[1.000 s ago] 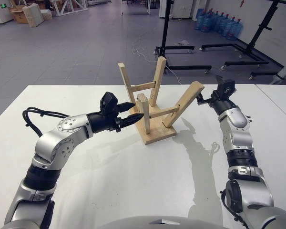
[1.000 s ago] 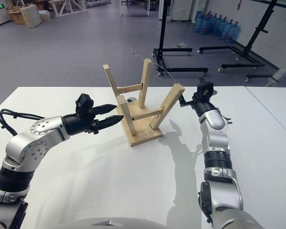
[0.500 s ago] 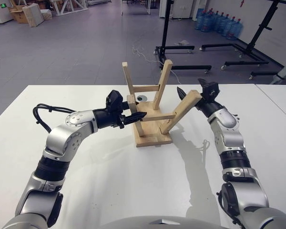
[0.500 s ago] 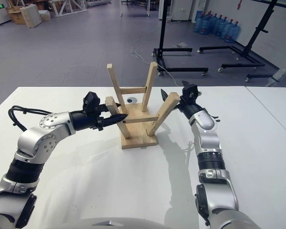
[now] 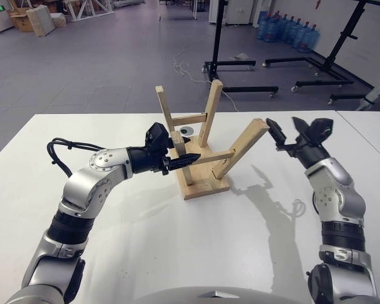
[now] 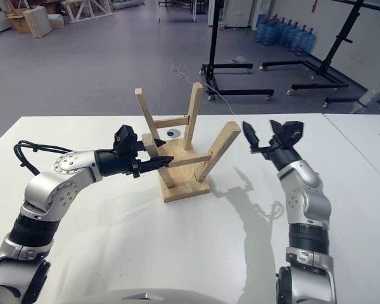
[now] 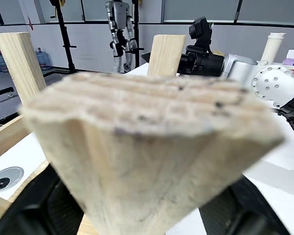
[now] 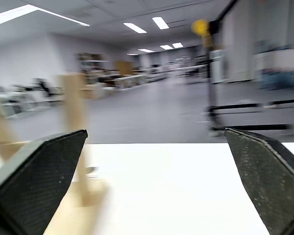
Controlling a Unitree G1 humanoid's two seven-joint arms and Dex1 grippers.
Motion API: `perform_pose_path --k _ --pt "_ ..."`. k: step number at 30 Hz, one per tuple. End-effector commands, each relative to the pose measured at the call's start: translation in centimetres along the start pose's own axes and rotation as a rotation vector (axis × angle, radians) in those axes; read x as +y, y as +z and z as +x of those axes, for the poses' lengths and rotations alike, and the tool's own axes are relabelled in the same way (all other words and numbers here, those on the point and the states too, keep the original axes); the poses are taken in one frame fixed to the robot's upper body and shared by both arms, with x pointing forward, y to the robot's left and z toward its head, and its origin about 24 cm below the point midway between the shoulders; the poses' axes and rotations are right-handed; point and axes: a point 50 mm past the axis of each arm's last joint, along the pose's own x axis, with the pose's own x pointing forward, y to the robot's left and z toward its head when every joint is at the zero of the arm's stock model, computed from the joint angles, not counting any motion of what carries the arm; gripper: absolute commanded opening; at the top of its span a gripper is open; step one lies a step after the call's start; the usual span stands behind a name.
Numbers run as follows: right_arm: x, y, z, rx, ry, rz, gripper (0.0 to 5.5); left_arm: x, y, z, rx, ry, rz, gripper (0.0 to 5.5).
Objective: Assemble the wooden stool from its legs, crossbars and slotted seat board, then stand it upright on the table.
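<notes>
upturned wooden stool (image 5: pixel 206 155) gripped by one leg on the table (image 5: pixel 145 253)
on the left, the left gripper (image 5: pixel 190 158) is closed across the near left leg (image 5: pixel 177 140) partway up, seemingly so that the frame is kept from sliding or tipping. the stool is set mid-table with the seat board (image 5: pixel 206 185) flat down and all four legs pointing up, joined by crossbars (image 5: pixel 190 118), so assembly is judged done and the turning upright not yet begun. on the right, the right gripper (image 5: pixel 297 131) is held with its jaws spread wide and nothing between them, just beside the slanted right leg (image 5: pixel 244 147) but apart from it.
</notes>
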Motion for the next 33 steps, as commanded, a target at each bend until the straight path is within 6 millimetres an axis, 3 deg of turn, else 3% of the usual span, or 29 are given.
perform_pose_path --k 1,3,6,10,17,22,26,30,33 --pt "5.6 -1.4 0.5 0.064 0.214 0.162 5.18 -0.1 0.1 0.2 0.009 -0.006 0.018 3.01" --pt "7.4 -2.4 0.6 0.119 0.285 0.154 5.18 -0.3 0.0 0.5 0.012 -0.018 0.025 3.01" --pt "7.9 -3.3 0.8 0.166 0.297 0.100 5.18 -0.7 0.0 1.0 0.014 -0.050 0.036 3.01" --pt "8.3 -3.3 1.0 0.161 0.283 0.060 5.18 -1.6 -0.2 1.5 0.012 -0.100 0.037 3.01" --pt "12.4 -3.5 1.6 0.165 0.431 0.059 5.18 -2.4 -1.3 2.1 0.039 -0.129 0.012 3.01" --pt "13.6 -4.0 1.5 0.205 0.512 0.040 5.18 -2.6 -2.7 2.5 0.058 -0.132 -0.047 3.01" --pt "12.4 -4.1 1.6 0.218 0.483 -0.001 5.18 -2.1 -2.8 1.5 0.027 -0.084 -0.076 3.01" --pt "9.0 -4.1 1.0 0.236 0.367 -0.061 5.18 -0.5 -2.9 -1.9 0.020 0.030 -0.050 3.01" --pt "6.2 -4.1 0.7 0.261 0.262 -0.125 5.18 0.3 -1.1 -4.4 -0.071 0.081 -0.026 3.01"
